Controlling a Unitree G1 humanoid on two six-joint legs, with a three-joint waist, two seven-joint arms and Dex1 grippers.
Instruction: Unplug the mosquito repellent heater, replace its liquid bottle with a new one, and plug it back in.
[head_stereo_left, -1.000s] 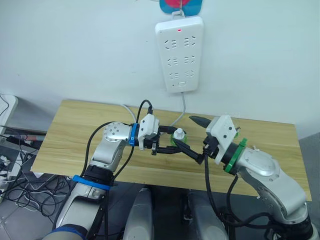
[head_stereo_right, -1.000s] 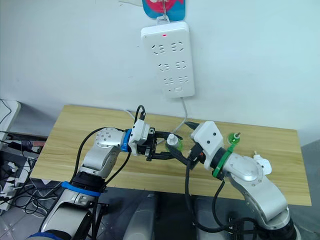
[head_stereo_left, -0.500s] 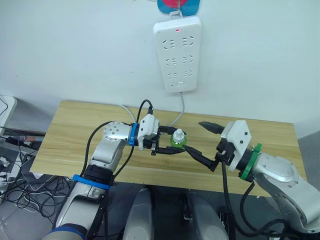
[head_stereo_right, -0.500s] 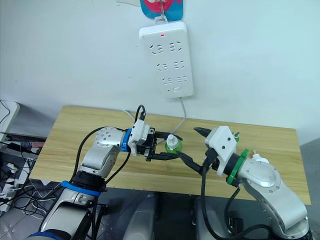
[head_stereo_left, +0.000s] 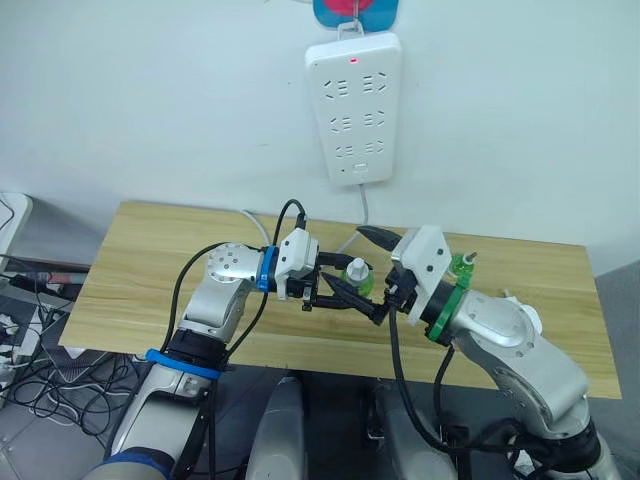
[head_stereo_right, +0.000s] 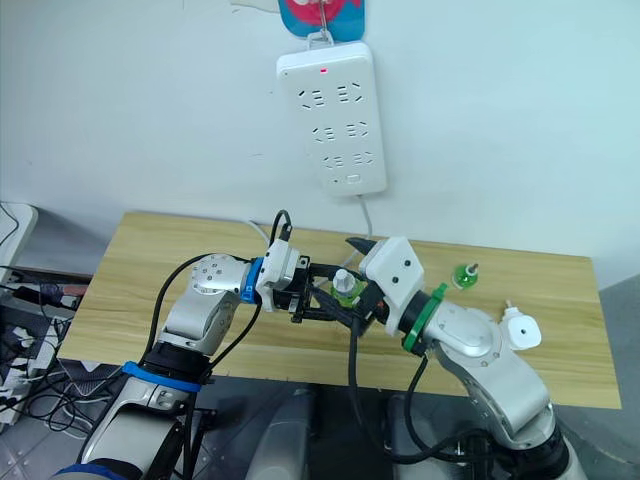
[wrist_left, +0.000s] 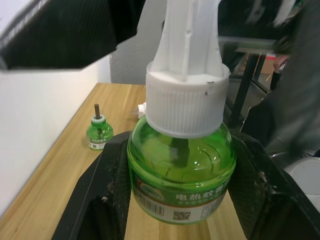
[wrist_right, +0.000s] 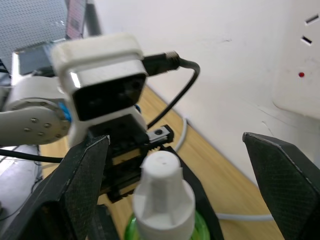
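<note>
1. Light wooden table (head_stereo_right: 150, 260) set against a white wall, long side along the wall, grain running lengthwise.
2. Small green bottle (head_stereo_right: 464, 274) with a thin dark wick standing upright on the table near the back edge, toward the right end; also seen on the boards in the left wrist view (wrist_left: 98, 132).
3. White rounded heater (head_stereo_right: 521, 328) resting on the table near the right end, closer to the front edge, well apart from the green bottle.
4. White cable (head_stereo_right: 368, 232) dropping from the wall onto the back of the table near the middle.
5. Left half of the tabletop showing bare wood.
</note>
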